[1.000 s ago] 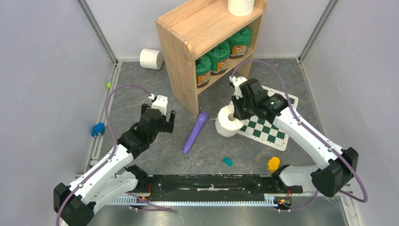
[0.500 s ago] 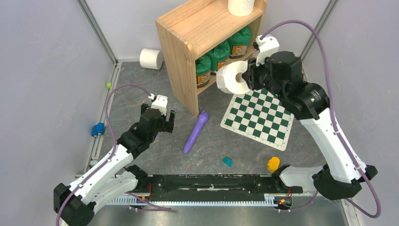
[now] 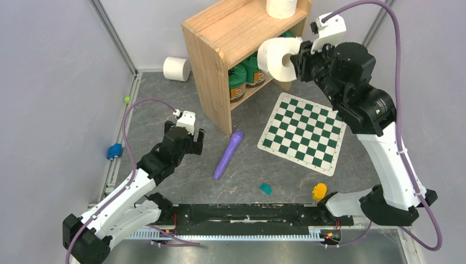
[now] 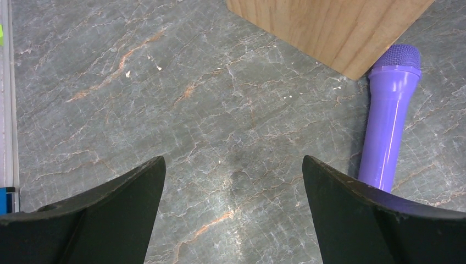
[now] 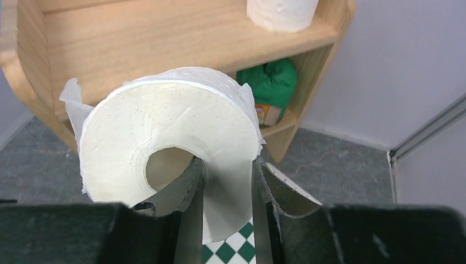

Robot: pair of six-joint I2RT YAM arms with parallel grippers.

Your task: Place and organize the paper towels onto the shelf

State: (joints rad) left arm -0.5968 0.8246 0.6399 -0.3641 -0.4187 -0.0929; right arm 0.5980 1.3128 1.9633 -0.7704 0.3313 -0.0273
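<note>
Paper towels come as three rolls. One roll (image 3: pixel 281 7) stands upright on the top board of the shelf (image 3: pixel 231 27), at its far right corner. A second roll (image 3: pixel 176 69) lies on the table toward the far left corner, just beside the shelf's side panel. The third roll (image 5: pixel 170 159) hangs in the air off the front right end of the top board, core pointing sideways. The right gripper (image 5: pixel 228 170) pinches this roll's wall, one finger inside the hollow core and the other outside.

The step in hand looks like carrying this roll to the shelf. The lower tier is taken up by green canisters (image 3: pixel 237 82), so the top board seems the likely spot. The next move likely calls for passing over the front edge, turning the roll upright and setting it beside the standing one without knocking it.

The left gripper (image 4: pixel 233 181) hovers spread wide and empty over bare table near the left edge, close to a purple microphone (image 4: pixel 389 118).
</note>
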